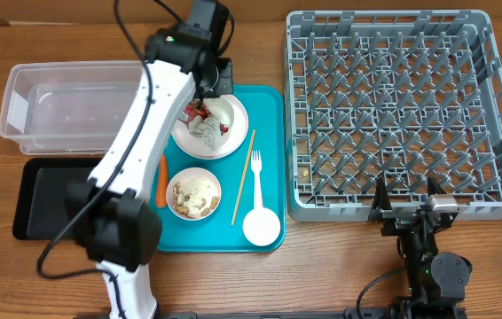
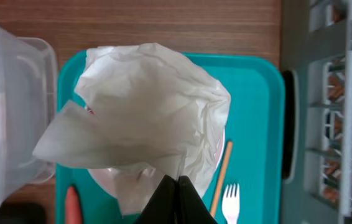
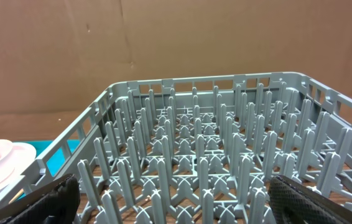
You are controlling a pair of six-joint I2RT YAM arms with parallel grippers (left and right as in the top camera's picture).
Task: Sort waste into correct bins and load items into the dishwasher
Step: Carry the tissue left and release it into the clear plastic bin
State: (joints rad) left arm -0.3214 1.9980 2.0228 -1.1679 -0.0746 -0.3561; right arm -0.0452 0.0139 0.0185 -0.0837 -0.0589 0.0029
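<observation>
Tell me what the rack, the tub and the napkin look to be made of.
Rack: probably moulded plastic, matte grey; its grid floor and pegs look cast in one piece.
Tub: clear plastic, slightly glossy; the walls are see-through, with rounded corners.
Napkin: thin paper, matte white; it holds sharp creases and crumpled folds.

Wooden table [image 1: 56, 35], brown cardboard backdrop [image 3: 194, 37], even light

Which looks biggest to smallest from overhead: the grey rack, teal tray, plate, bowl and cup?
Largest to smallest:
1. Rack
2. Teal tray
3. Plate, partly hidden
4. Bowl
5. Cup, clearly smaller than the bowl
</observation>
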